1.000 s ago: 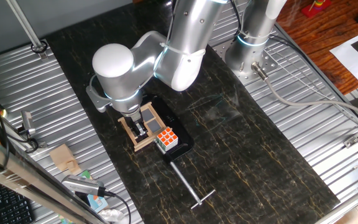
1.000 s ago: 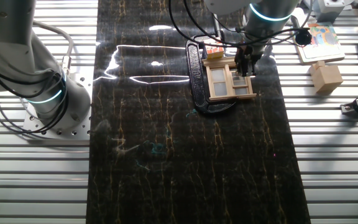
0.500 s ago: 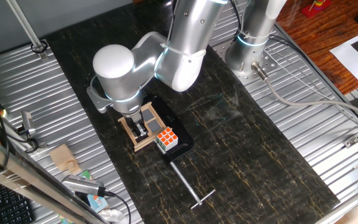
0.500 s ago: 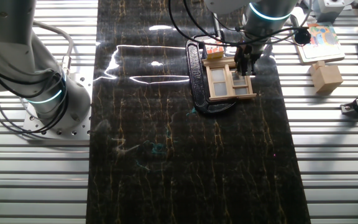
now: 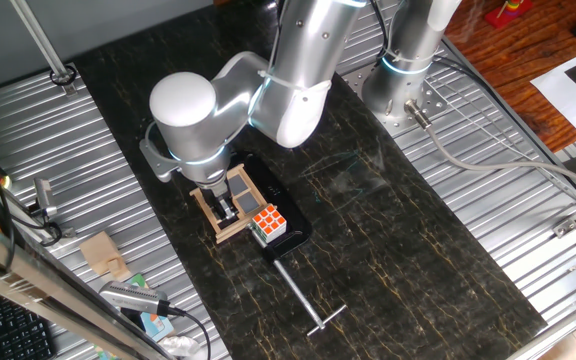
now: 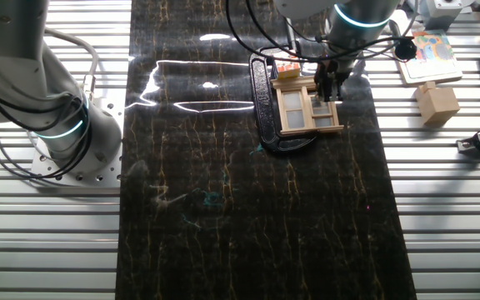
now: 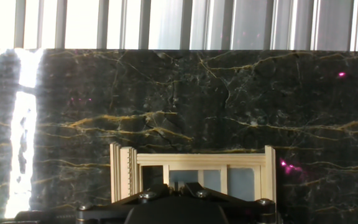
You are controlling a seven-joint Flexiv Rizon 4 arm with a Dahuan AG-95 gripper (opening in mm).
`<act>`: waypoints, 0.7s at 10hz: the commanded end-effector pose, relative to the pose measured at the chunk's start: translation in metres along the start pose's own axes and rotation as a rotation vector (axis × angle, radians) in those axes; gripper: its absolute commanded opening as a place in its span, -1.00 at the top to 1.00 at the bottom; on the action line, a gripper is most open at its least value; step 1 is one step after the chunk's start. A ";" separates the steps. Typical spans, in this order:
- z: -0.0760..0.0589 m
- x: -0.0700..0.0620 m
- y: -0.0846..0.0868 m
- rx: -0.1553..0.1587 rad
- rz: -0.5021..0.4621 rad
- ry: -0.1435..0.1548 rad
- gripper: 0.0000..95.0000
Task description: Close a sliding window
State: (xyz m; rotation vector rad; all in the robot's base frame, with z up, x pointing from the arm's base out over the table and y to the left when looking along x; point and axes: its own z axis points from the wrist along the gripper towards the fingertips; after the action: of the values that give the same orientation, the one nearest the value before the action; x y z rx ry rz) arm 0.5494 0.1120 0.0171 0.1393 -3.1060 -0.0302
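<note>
Small light tan wooden sliding window [image 6: 308, 108] on black base lies upper centre on dark marbled surface [image 6: 257, 217], directly under black two-finger gripper [image 6: 330, 82] at its right edge; gripper opening cannot be told.

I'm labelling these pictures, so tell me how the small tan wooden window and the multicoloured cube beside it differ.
The small tan wooden sliding window is a flat, plain light-wood frame with cross bars; the multicoloured cube is a blocky cube of red, orange and white tiles. The window is the wider of the two; the cube is more compact. The gripper is down at the window, while the cube sits apart from it. Both rest on the same black base.
</note>
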 end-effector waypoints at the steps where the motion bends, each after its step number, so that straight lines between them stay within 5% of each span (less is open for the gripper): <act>1: 0.001 0.000 0.000 0.001 0.000 -0.002 1.00; 7: 0.004 0.000 0.004 -0.004 0.009 -0.005 1.00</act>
State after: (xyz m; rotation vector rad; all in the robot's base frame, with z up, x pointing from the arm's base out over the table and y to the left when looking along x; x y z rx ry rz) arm 0.5491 0.1169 0.0148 0.1211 -3.1112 -0.0348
